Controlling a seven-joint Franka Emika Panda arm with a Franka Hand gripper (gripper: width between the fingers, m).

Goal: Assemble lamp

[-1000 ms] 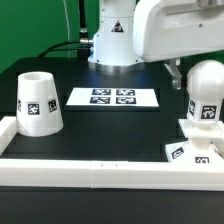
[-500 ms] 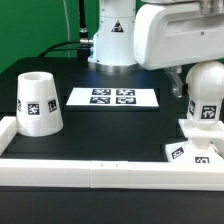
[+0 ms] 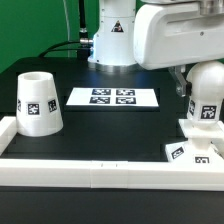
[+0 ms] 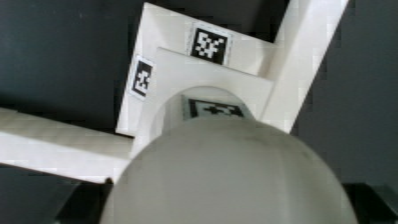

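Right now the bulb point(image 3: 206, 98) stands upright on the base point(image 3: 190, 152) at the bench's point(image 3: 110, 135) front corner, exterior view's right, next to the white rail point(image 3: 90, 172). The end effector point(image 3: 185, 80) is at the bulb's upper part, close beside it. Only one dark finger shows, but it's clamped on the bulb. Wrist cam: bulb fills the foreground, base w/ tags beyond. The shade point(image 3: 38, 103) stands well apart, exterior view's left.
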